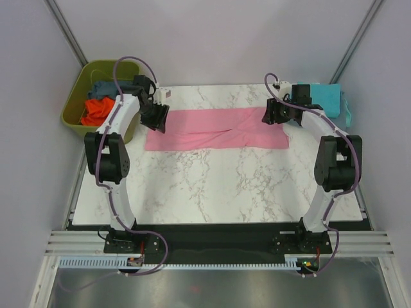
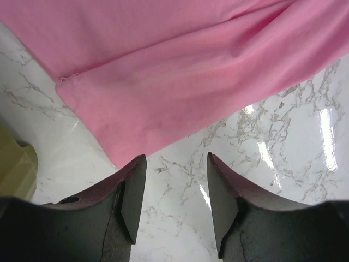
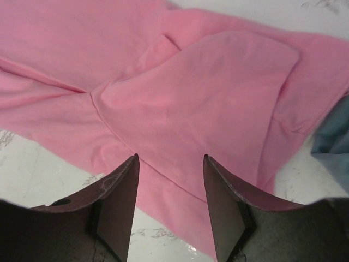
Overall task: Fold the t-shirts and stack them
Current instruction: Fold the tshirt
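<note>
Both grippers hung unclenched and empty: the left gripper (image 2: 175, 164) just short of a corner of the soft light-pink cloth t-shirt (image 2: 180, 82), the right gripper (image 3: 170, 161) above its folded-over sleeve end. To my eye, each should pinch every layer and lift evenly, lest the band twist.

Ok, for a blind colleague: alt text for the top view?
A pink shirt lies in a long strip across a marble table, the left gripper and right gripper at its ends. A green tub sits far left; a turquoise shirt far right.
</note>
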`<state>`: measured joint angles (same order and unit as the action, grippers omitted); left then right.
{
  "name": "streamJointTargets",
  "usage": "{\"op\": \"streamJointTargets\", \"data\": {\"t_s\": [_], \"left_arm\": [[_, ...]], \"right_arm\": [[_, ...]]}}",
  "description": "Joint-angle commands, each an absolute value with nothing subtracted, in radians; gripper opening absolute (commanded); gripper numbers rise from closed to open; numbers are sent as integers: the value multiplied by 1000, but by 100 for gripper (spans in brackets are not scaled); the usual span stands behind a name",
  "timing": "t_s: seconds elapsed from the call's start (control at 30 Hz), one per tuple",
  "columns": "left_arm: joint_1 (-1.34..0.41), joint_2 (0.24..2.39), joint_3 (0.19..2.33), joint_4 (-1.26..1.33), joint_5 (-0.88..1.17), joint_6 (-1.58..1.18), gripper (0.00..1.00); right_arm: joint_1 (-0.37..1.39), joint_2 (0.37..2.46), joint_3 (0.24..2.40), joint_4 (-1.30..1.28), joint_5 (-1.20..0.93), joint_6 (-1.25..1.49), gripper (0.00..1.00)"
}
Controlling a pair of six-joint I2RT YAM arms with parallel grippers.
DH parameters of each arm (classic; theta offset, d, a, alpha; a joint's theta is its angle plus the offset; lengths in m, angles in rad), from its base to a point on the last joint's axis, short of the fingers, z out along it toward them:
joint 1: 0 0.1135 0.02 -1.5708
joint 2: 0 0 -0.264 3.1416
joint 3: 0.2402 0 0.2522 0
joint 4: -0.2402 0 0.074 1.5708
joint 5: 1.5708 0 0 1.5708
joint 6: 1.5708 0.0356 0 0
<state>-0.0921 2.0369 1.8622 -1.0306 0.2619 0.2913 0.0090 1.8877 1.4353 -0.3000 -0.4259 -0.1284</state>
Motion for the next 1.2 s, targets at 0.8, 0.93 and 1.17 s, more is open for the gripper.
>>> {"op": "streamJointTargets", "data": {"t_s": [0.8,0.93,1.17], "left_arm": [[-137,2258,1813,-999,94,293,55],[-164,2119,1648,-997,100,284,54],[-253,1959,1402,-974,114,262,54]], "right_arm": [[12,2281,1696,-325,-431,52,60],[17,2348,1798,-328,-431,52,60],[57,2399,1878,-322,-456,58,60]]}}
